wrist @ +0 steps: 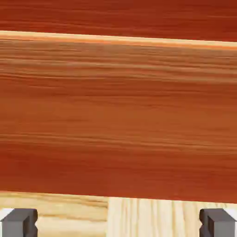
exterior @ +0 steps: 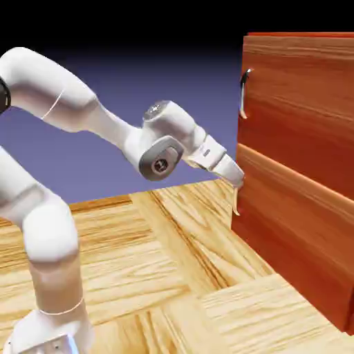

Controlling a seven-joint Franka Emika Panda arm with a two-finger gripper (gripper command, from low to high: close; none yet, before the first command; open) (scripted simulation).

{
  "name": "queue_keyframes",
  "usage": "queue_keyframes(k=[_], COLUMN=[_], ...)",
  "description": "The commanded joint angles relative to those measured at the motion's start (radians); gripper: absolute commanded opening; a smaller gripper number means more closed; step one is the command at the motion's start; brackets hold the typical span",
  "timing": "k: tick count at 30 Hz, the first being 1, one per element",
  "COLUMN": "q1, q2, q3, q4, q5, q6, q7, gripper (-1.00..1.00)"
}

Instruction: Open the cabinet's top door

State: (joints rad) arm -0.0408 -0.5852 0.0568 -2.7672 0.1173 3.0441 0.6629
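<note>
Gripper [exterior: 235, 181] fingers were spread wide with nothing between them, the bent arm pointing it at the cabinet [exterior: 304, 207], low, under the top door [exterior: 297, 97].

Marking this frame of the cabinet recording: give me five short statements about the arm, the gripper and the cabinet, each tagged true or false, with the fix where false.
1. The gripper is clamped on the top door's handle. False: it sits below that handle, level with the lower panel, holding nothing.
2. The top door looks shut, flush with the cabinet front. True.
3. The fingertips stand wide apart in the hand view. True.
4. The hand view shows a silver handle between the fingers. False: only wood grain and a strip of table show.
5. The cabinet stands at the exterior view's left. False: it is at the right.
</note>
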Motion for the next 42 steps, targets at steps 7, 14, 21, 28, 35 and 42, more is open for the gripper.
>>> queue_keyframes(k=[7, 14, 21, 28, 35, 42], q1=[-0.137, -0.274, -0.411, -0.549, -0.686, -0.823], q2=[-0.039, -0.079, -0.118, -0.158, -0.197, -0.236], q3=[0.147, 0.295, 0.442, 0.589, 0.736, 0.884], q4=[0.111, 0.222, 0.333, 0.444, 0.555, 0.666], q5=[0.305, 0.609, 0.914, 1.218, 1.522, 1.827], q6=[0.018, 0.037, 0.055, 0.073, 0.092, 0.11], q7=[-0.203, -0.405, -0.608, -0.81, -1.013, -1.216], gripper=[0.0, 0.0, 0.0, 0.0, 0.0, 0.0])
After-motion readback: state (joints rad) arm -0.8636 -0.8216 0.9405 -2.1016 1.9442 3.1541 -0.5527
